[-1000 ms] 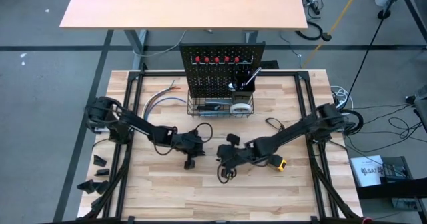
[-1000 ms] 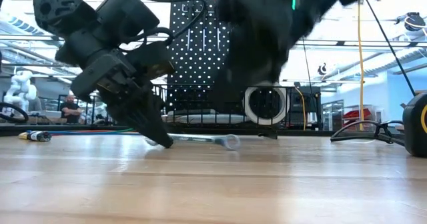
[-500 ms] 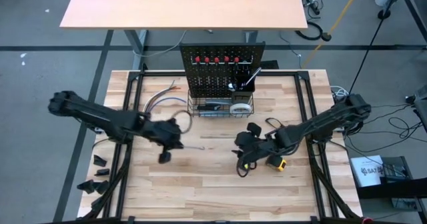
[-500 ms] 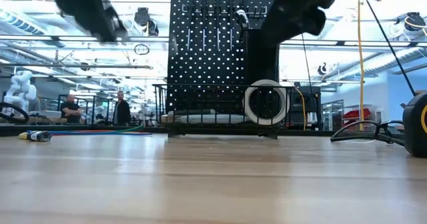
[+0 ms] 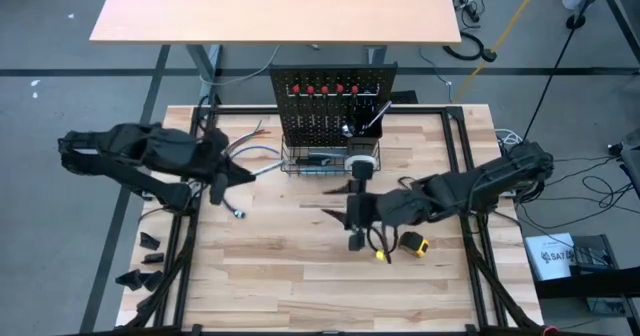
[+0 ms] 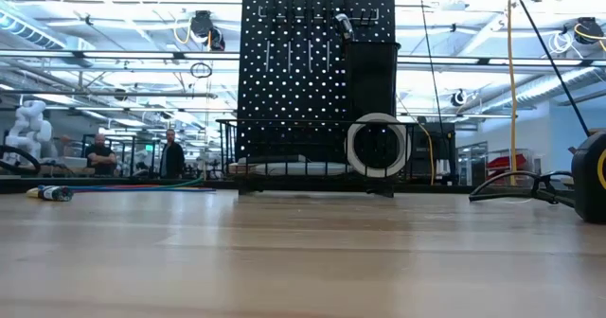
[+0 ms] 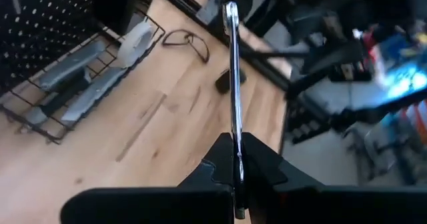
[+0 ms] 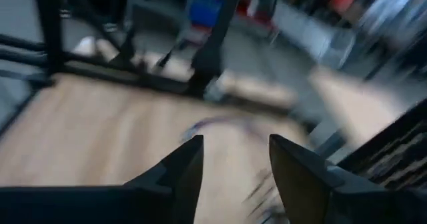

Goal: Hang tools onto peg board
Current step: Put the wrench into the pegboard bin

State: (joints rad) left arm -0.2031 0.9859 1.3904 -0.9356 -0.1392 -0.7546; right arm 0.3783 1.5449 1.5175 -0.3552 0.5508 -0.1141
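The peg board (image 5: 333, 101) stands upright at the table's far middle, with red-handled screwdrivers (image 5: 325, 89) along its top and a wire basket (image 5: 330, 162) at its base. The basket holds a white tape roll (image 6: 377, 146) and grey utility knives (image 7: 87, 84). My left gripper (image 5: 226, 176) is raised over the table's left part, shut on a silver wrench (image 7: 231, 71). My right gripper (image 5: 352, 208) hovers open over the table's middle with nothing between its fingers (image 8: 180, 171). A yellow-black tape measure (image 5: 412, 243) lies on the table near it. Neither gripper shows in the low view. My left gripper pinches one end of the wrench (image 7: 235, 154) between its two fingers. The wrench runs on straight ahead in line with the fingers, its free head (image 7: 229, 14) farthest out. It is lifted clear of the table.
A black cord loop (image 5: 410, 186) lies right of the basket, and coloured cables (image 5: 250, 146) lie left of it. Small black parts (image 5: 150, 261) sit at the table's left near edge. A black frame (image 5: 455, 176) runs around the table. People (image 6: 99, 152) stand in the room behind.
My left gripper has risen off the table with the wrench and gone toward the left and far edges, rolling as it went. The wrench, which lay flat on the table, is now lifted clear. My right gripper has also risen from the table's middle, out of the low view.
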